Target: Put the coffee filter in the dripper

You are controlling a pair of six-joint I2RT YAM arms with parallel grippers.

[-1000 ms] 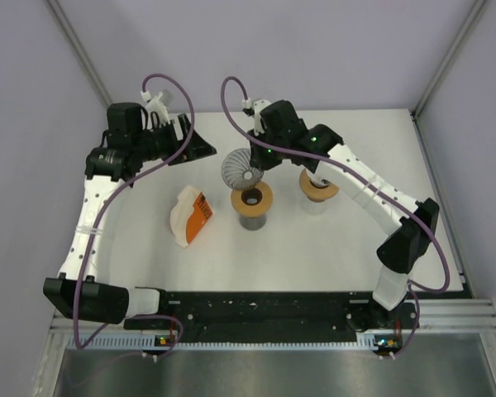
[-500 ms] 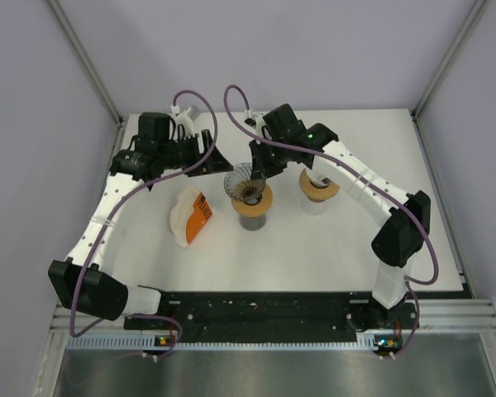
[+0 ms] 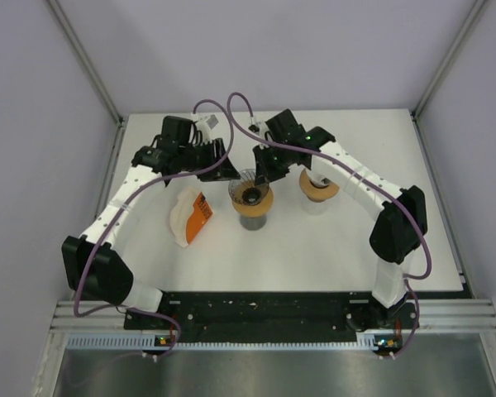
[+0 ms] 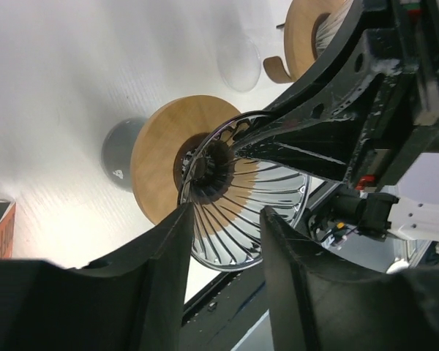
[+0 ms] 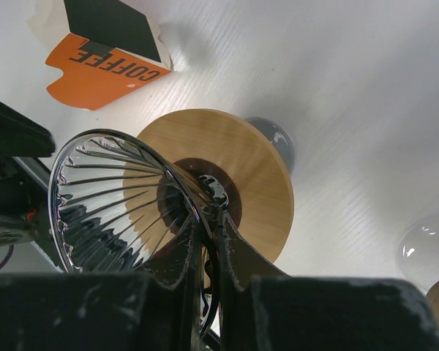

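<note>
The clear ribbed glass dripper [image 3: 248,184] sits tilted on the wooden ring of a grey stand [image 3: 254,208]. My right gripper [image 5: 214,219] is shut on the dripper's wall [image 5: 117,190], one finger inside the cone and one outside. My left gripper [image 4: 225,219] is open and empty, its fingers [image 4: 177,241] just short of the dripper's rim [image 4: 241,241] on its left side. The coffee filter pack [image 3: 190,217], white with an orange "COFFEE" label [image 5: 102,69], lies on the table left of the stand, apart from both grippers.
A second wooden-ringed stand [image 3: 318,188] with a glass piece [image 5: 424,248] stands right of the first, under my right arm. The white table [image 3: 314,248] is walled at the back and both sides.
My right gripper has lowered the dripper onto the wooden ring. My left arm has swung right and come close to the dripper's left side.
</note>
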